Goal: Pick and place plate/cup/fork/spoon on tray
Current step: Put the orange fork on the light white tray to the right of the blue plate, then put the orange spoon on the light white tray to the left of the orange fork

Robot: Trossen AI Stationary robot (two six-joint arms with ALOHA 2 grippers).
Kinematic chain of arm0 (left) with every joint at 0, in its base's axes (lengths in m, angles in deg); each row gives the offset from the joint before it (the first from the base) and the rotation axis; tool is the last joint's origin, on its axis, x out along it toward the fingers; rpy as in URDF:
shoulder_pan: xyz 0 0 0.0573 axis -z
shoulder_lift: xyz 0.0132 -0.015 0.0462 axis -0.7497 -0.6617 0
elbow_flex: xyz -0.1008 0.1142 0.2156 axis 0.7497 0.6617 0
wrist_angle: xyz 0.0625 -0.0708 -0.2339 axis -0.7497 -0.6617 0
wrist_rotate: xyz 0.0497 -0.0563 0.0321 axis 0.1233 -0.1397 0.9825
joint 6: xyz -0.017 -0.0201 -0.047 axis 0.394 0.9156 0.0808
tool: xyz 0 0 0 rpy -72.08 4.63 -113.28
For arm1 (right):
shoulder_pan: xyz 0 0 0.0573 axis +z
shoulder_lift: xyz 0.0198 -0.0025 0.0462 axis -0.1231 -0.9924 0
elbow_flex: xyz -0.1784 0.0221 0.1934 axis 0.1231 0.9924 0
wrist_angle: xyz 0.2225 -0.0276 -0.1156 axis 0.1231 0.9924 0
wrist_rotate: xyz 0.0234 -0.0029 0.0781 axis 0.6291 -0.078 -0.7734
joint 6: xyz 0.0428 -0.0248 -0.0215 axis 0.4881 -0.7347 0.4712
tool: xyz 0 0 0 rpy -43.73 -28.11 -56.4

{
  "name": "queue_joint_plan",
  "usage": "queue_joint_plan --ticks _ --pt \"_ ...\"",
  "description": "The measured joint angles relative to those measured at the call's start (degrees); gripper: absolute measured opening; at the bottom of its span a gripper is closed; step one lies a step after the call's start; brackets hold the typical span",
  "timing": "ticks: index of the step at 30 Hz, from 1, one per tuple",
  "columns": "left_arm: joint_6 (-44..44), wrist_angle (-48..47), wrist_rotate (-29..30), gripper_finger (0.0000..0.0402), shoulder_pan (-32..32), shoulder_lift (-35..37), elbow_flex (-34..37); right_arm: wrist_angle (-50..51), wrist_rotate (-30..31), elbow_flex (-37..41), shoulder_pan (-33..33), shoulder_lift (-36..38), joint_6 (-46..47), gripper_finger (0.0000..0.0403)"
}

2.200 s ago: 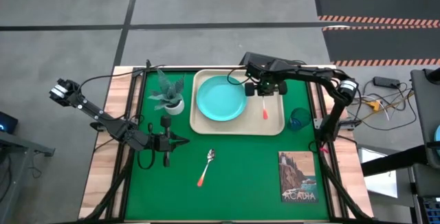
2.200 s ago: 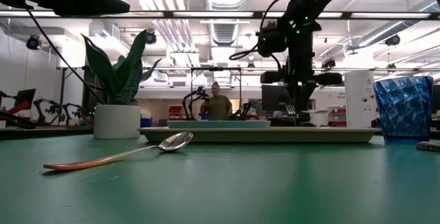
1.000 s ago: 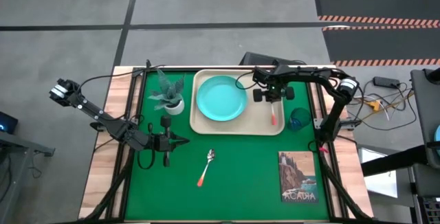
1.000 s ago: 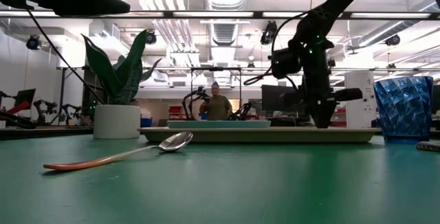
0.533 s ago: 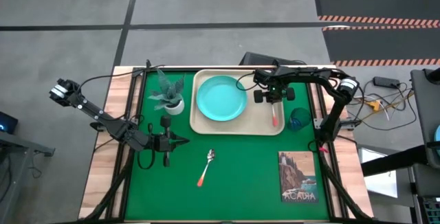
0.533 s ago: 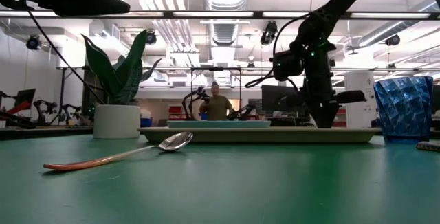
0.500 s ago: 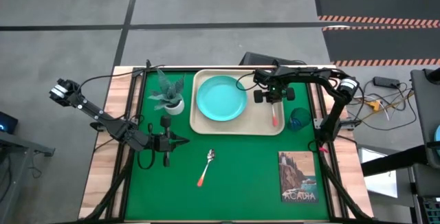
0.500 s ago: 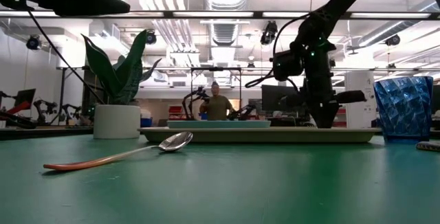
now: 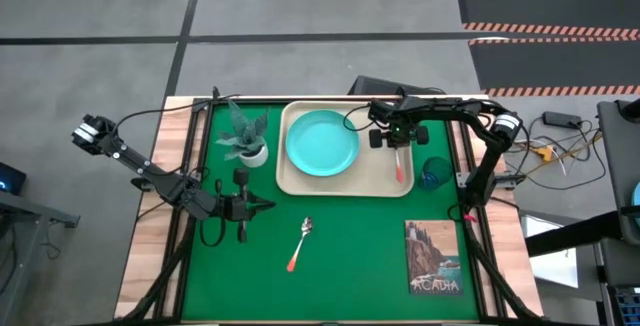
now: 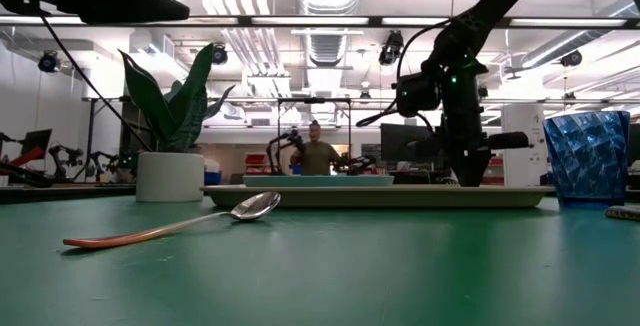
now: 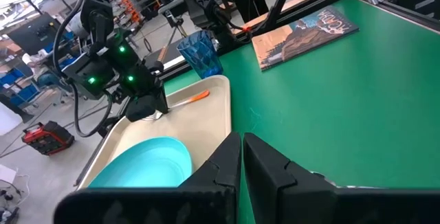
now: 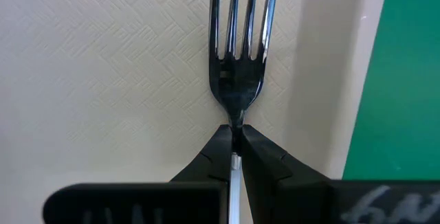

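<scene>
Tray (image 9: 344,181) sits at the far middle of the green bench (image 9: 360,256), with the turquoise plate (image 9: 322,143) on its left half. Right gripper (image 9: 399,144) pinches the fork (image 12: 238,42) at its neck over the tray's right side. Left gripper (image 9: 243,204) idles with jaws together, near the spoon (image 9: 299,242).

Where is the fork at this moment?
In the high view the fork lies on the tray's right part, between the plate and the cup, pinched by the right gripper.
</scene>
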State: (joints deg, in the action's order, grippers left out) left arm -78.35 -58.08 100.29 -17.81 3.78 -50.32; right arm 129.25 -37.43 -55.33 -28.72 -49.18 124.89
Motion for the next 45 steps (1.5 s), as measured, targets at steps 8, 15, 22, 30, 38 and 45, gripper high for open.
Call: queue_joint_plan --ticks 8,15,22,30,38,45 --pt "0.0 0.0 0.1 0.0003 0.0 0.0 0.0 -0.2 0.2 0.0 0.0 0.0 -0.1 0.0033" --pt "0.0 0.0 0.1 0.0003 0.0 0.0 0.0 -0.1 0.6 0.0 0.0 0.0 -0.1 0.0088" --pt "0.0 0.0 0.1 0.0003 0.0 0.0 0.0 0.7 0.5 -2.8 0.0 1.1 -1.7 0.0122" --pt "0.5 0.0 0.3 0.0003 0.0 0.0 0.0 2.2 0.2 -7.4 2.9 4.9 -4.3 0.0132" --pt "4.2 0.0 0.4 0.0003 0.0 0.0 0.0 1.6 9.7 -7.7 15.5 11.4 -5.1 0.0119" --pt "9.8 0.0 0.3 0.0003 0.0 0.0 0.0 1.2 21.0 -7.6 30.0 14.3 -8.4 0.0106"
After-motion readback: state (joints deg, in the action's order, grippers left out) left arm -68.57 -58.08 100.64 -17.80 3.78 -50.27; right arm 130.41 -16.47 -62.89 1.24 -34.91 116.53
